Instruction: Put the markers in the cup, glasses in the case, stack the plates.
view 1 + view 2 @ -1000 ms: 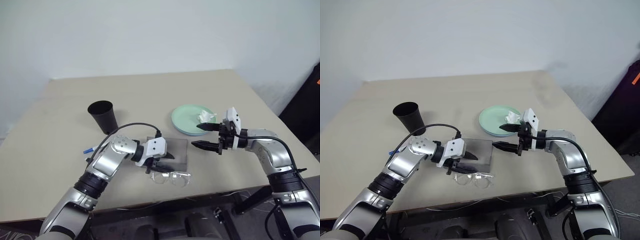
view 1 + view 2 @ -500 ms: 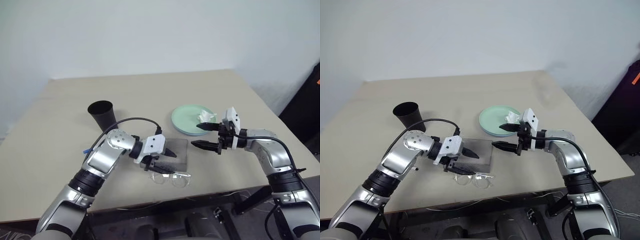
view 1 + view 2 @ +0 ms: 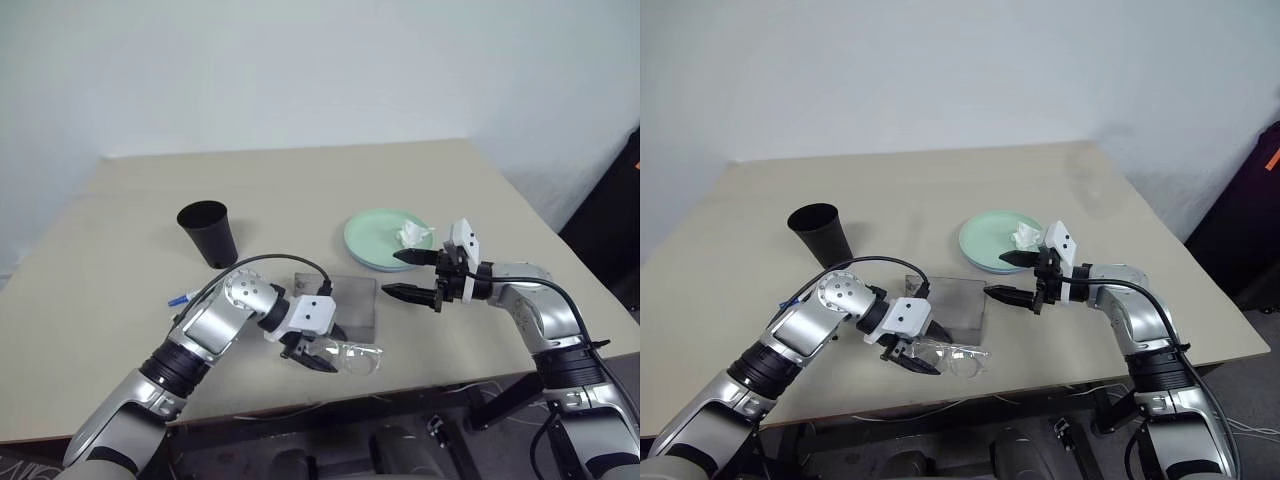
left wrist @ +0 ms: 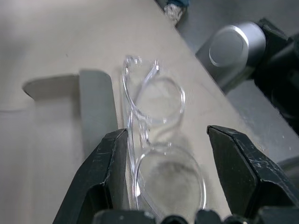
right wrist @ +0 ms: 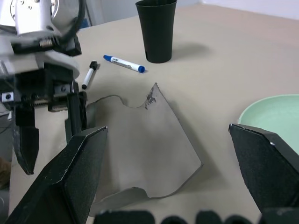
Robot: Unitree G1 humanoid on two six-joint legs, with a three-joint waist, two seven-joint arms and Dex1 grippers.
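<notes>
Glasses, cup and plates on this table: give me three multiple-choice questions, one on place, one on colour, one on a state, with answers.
1. Where do the glasses lie?
A. in the cup
B. on the table by the case
C. on the plate

2. What colour is the cup?
A. black
B. white
C. red

3. How is the left tool?
A. shut on a marker
B. open around the glasses
C. shut on the case

Answers: B, they lie at the table's near edge; A, a matte black tumbler; B, its fingers straddle a lens.
</notes>
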